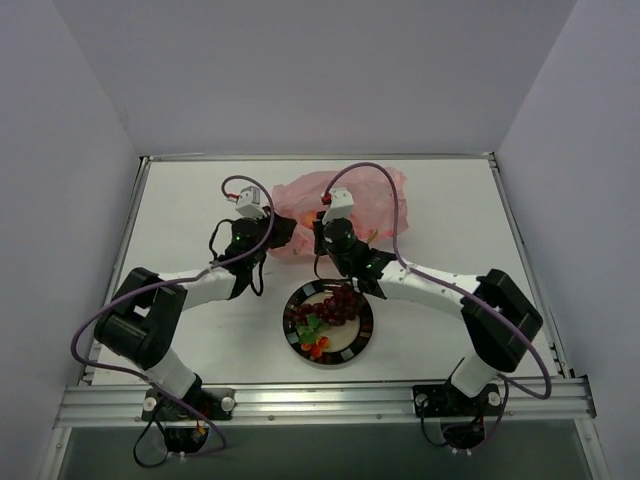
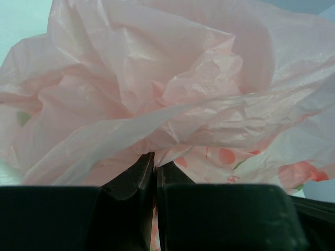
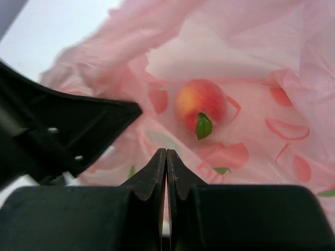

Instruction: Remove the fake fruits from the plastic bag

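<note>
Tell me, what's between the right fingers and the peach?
Just the pink plastic bag lies between the right fingers and the peach, in the right wrist view.

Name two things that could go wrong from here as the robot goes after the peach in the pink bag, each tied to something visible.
1. The right gripper is shut while the peach lies loose beyond its tips; pushing in like this could nudge the peach deeper into the plastic bag.
2. The left gripper pinches only a thin fold of the bag; the film might slip or tear, letting the opening sag over the peach.
</note>
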### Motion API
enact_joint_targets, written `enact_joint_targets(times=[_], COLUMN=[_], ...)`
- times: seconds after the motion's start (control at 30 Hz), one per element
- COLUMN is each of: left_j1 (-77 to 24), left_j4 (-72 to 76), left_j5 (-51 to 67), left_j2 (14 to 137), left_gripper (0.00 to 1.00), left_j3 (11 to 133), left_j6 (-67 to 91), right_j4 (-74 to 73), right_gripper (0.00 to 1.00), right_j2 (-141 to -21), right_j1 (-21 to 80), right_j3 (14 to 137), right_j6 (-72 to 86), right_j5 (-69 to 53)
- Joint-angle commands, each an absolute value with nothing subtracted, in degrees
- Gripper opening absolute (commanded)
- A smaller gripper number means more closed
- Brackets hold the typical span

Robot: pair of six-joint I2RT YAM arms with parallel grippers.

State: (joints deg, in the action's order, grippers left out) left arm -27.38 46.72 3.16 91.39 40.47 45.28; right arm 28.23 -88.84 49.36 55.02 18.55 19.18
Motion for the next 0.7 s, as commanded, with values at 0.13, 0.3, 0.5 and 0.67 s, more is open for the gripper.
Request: enact_joint_targets(times=[0.13,0.3,0.5,0.67], left_j1=[-27.9,-28.5,-28.4,-28.5], left_j4=[40.4,45.3,47.8,52.1], left_j5=[10.5,10.0,6.8,7.3], left_j2=[92.4,94.7,95.9,97.6], left_gripper=[0.02,0.02,0.02,0.02], left_j3=[60.2,55.1,45.3,41.7], left_j6=[42.2,45.4,46.2,47.5], right_j4=[40.0,38.3,38.6,37.7], right_gripper=[0.01,0.22,0.32,0.34], right_j2=[-92.8,-90.4,-92.3,-97.1], right_j1=[45.3,43.4,39.7,37.2], right_j3=[54.6,52.1,52.5,55.6], right_j6=[22.1,22.2,22.9,23.4], right_j5=[19.5,18.6,17.1,13.4])
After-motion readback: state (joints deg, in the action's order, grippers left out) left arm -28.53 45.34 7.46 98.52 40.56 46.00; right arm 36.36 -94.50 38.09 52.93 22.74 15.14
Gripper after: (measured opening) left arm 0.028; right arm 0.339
